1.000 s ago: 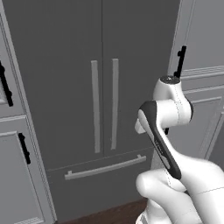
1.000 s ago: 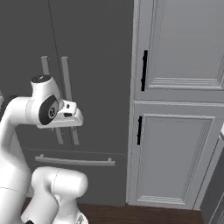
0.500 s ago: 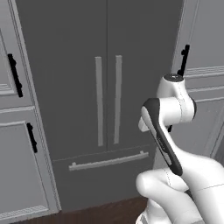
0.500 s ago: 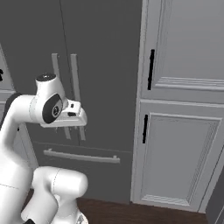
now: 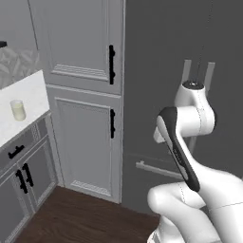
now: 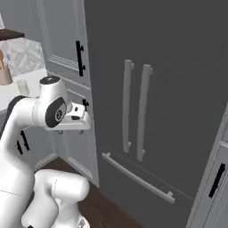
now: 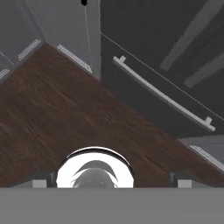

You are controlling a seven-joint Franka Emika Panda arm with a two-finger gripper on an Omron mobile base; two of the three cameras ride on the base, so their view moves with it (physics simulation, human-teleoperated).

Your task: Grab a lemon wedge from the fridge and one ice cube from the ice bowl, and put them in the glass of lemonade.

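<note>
Closed fridge (image 6: 178,89) flanked by panelled cabinets (image 5: 80,95), wood floor (image 7: 57,113) below

The fridge (image 6: 178,89) has a smooth, matt dark grey skin, like painted metal; its long vertical handles (image 6: 136,111) and drawer bar (image 7: 162,92) look like pale brushed metal. The cabinets (image 5: 80,133) to its left are matt light grey with black handles (image 5: 112,64). The floor (image 7: 65,118) is dark brown wood with visible grain. The countertop (image 5: 23,102) is smooth, pale stone-like. The glass of lemonade (image 5: 18,110) looks clear and glossy.
</note>
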